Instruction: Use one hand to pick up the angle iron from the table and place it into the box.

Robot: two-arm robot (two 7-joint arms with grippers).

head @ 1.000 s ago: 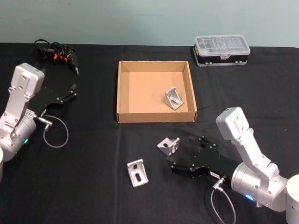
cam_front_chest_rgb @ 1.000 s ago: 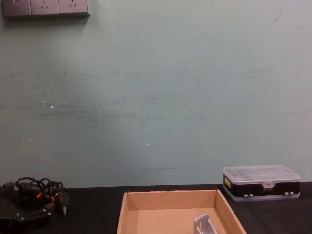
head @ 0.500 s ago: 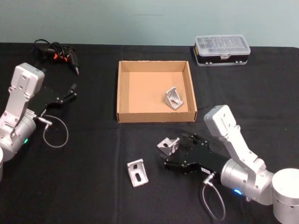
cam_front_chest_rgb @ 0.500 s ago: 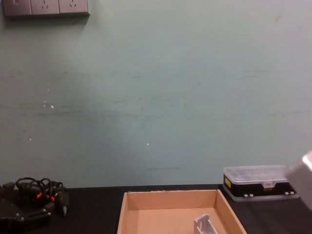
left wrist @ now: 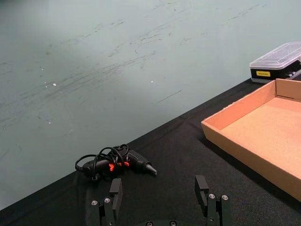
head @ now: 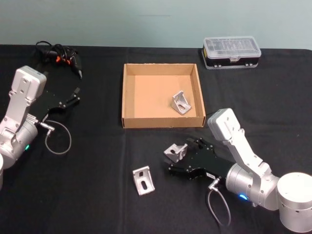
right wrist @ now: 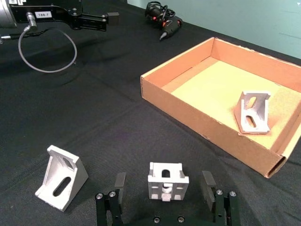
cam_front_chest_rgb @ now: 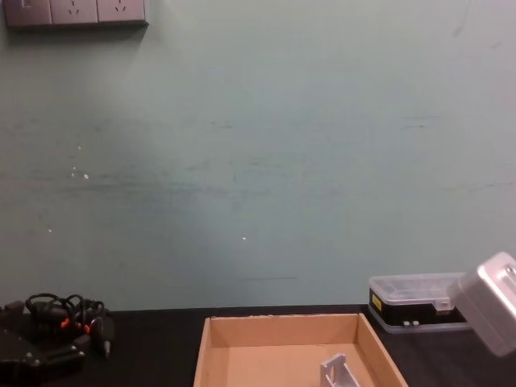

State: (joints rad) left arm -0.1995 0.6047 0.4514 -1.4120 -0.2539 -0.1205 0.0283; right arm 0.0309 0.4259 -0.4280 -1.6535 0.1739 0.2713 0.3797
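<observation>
An angle iron (head: pixel 175 152) of silver metal lies on the black table (head: pixel 97 146), in front of the box. My right gripper (head: pixel 181 158) is open and low over the table, one finger on each side of this angle iron (right wrist: pixel 168 174), with a gap on both sides. The tan cardboard box (head: pixel 161 122) holds another angle iron (head: pixel 181 102) near its right wall. A further angle iron (head: pixel 143 180) lies to the left of my right gripper (right wrist: pixel 164 183). My left gripper (head: pixel 75 96) is parked open at the far left.
A black plastic case with a clear lid (head: pixel 231 51) stands behind the box at the right. A black tool with a bundled cable (head: pixel 58 56) lies at the back left. A grey cable loop (head: pixel 57 139) hangs by my left arm. My right forearm (cam_front_chest_rgb: pixel 488 302) shows in the chest view.
My right arm has moved left, bringing its open gripper around the angle iron in front of the box. Its forearm has come into the chest view. The left arm is still.
</observation>
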